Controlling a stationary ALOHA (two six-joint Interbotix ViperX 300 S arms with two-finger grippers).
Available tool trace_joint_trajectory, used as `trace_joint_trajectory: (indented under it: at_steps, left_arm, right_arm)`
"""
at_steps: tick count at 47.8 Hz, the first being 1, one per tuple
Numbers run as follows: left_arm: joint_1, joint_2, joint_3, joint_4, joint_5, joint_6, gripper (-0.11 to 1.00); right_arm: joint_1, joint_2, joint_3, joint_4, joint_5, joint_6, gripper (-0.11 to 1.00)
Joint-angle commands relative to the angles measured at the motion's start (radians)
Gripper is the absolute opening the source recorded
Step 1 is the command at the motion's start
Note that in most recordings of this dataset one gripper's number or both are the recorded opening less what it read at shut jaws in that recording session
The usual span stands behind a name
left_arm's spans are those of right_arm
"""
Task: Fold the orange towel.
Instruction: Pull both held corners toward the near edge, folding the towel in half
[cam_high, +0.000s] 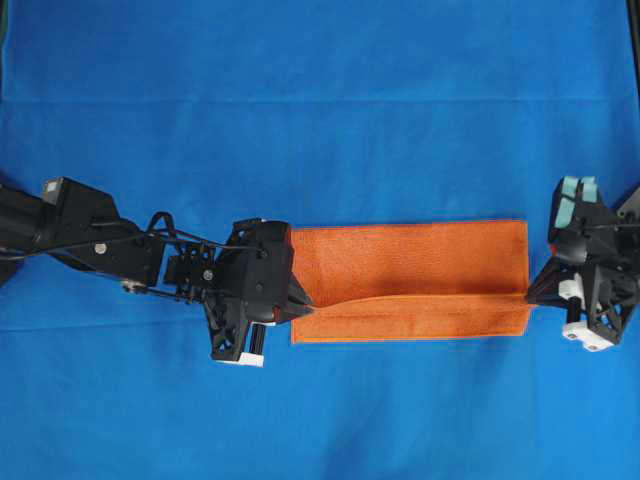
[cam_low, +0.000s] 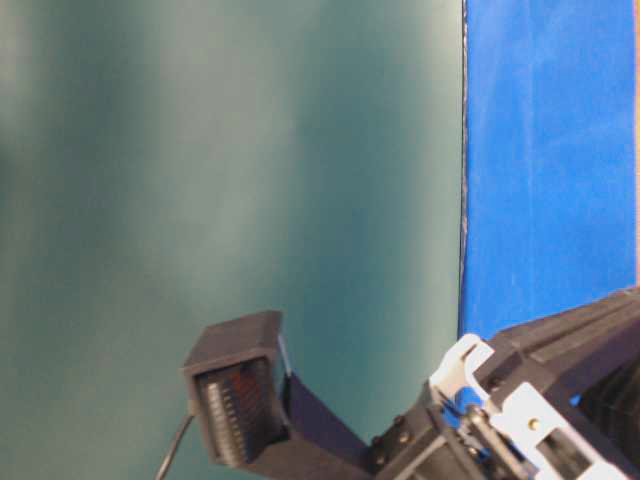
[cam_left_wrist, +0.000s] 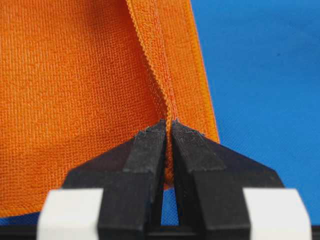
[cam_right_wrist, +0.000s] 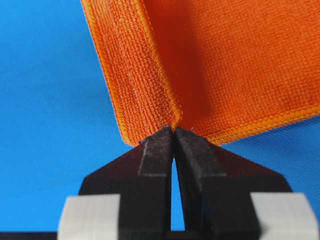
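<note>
Overhead view: one orange towel; left end effector, right end effector each pinching its hem.

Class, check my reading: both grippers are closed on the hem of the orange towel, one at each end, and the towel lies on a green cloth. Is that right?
One detail is wrong: the cloth under the orange towel is blue, not green, as the overhead view shows. The rest holds: the left gripper and the right gripper each pinch the hem, one at each end.
</note>
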Motion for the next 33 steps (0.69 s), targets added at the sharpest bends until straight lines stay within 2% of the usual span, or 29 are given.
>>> trace_joint_trajectory:
  at_steps: [1,11,16,19,21,23,29,31,33]
  left_arm:
    - [0.002,0.0,-0.017,-0.002,-0.008,0.0,0.0]
    - [0.012,0.029,-0.02,-0.003,-0.008,-0.003,0.0]
    - [0.012,0.029,-0.021,-0.003,-0.008,-0.011,0.01]
    - [0.009,0.029,-0.023,-0.003,-0.008,-0.025,0.07]
    - [0.006,0.028,-0.021,-0.003,-0.006,-0.031,0.16]
    - [0.003,0.025,-0.021,-0.003,-0.005,-0.037,0.27]
    - [-0.006,0.0,-0.018,-0.003,0.012,-0.018,0.67]
    - [-0.006,-0.014,-0.02,-0.003,0.021,-0.014,0.75]
    - [-0.003,-0.034,-0.018,-0.003,0.029,-0.008,0.77]
  right_arm:
    - [0.005,0.031,-0.026,0.003,-0.017,0.003,0.01]
    - [0.008,0.067,-0.041,0.005,-0.037,0.008,0.01]
    - [0.018,0.067,-0.041,0.014,-0.041,0.032,0.02]
    - [0.035,0.067,-0.043,0.018,-0.041,0.057,0.02]
    - [0.048,0.067,-0.043,0.02,-0.043,0.072,0.04]
    - [0.063,0.067,-0.046,0.02,-0.043,0.086,0.14]
    - [0.094,0.064,-0.057,0.014,-0.038,0.1,0.52]
    - [0.094,0.061,-0.058,0.006,-0.035,0.098,0.62]
    - [0.092,0.057,-0.058,-0.008,-0.028,0.097,0.64]
